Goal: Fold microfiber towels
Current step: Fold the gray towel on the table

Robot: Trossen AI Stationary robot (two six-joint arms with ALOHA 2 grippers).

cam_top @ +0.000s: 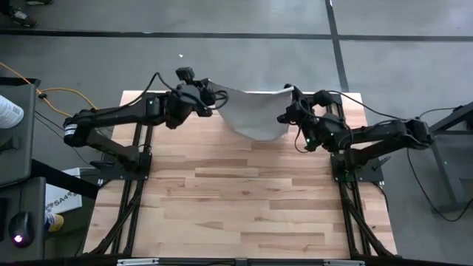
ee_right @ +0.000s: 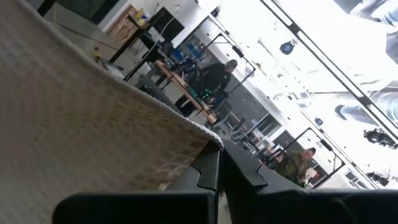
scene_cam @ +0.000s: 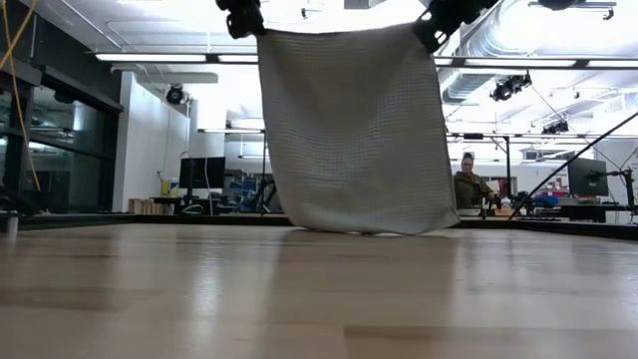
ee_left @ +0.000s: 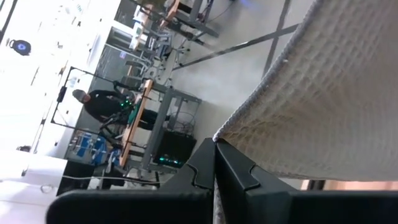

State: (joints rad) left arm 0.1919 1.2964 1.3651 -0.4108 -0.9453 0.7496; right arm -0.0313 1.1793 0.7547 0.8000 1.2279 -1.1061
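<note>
Aloft: towel (scene_cam: 354, 130) hangs spread, left gripper (cam_top: 206, 91) and right gripper (cam_top: 289, 98) each clenched on a top corner (hem brushing table (cam_top: 244, 199)). Next: lay flat, evenly.

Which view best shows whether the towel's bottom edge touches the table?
The low view: the microfiber towel hangs spread between the left gripper and right gripper, its bottom edge meeting the wooden table. The high view shows it foreshortened from above; the wrist views show only the pinched corners.
</note>
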